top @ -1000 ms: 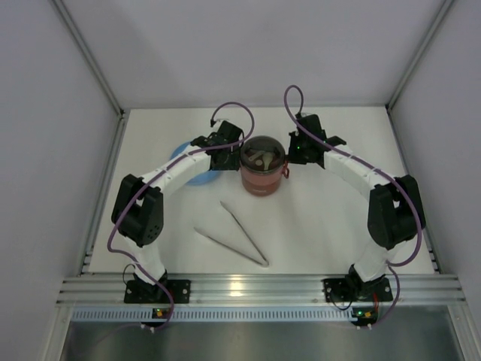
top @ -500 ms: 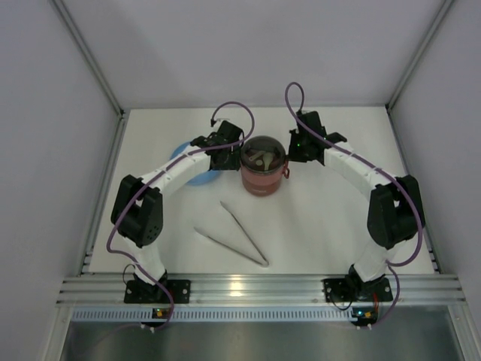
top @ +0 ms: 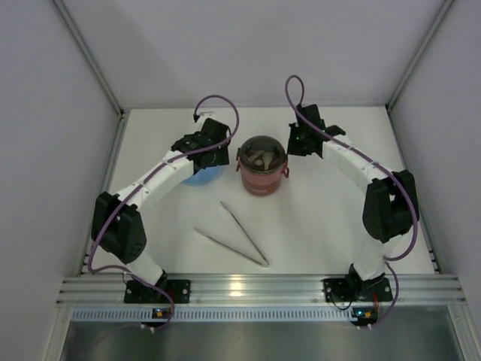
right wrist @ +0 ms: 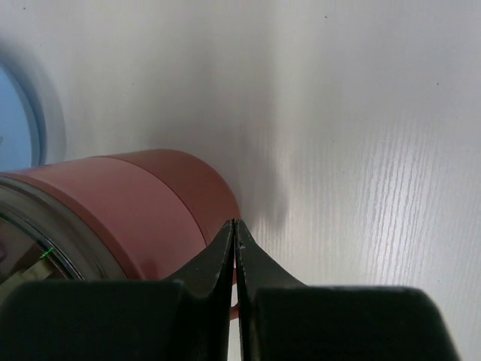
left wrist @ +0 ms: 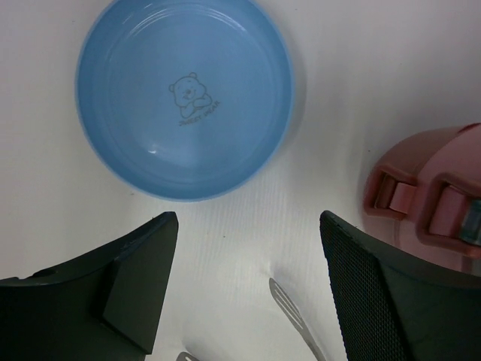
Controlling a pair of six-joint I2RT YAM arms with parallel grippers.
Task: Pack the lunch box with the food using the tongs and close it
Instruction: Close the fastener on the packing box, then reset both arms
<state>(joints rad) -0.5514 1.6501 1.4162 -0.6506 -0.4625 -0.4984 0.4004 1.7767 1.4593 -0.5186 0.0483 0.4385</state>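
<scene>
Dark-red lunch box [top: 262, 169] mid-table. Left gripper [left wrist: 246, 226] fingers apart near blue plate [left wrist: 184, 98]. Right gripper [right wrist: 234, 226] fingers pressed together beside the box.

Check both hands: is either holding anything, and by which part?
Nothing. Left hand open by the plate; right hand shut empty beside the lunch box; tongs lie untouched.

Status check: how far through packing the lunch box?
Done: blue plate is empty, food sits in the stacked lunch box, tongs lie on the table. In hand: nothing; left gripper open by the plate, right gripper shut beside the box. Left: drawing the arms back; latching unclear.
</scene>
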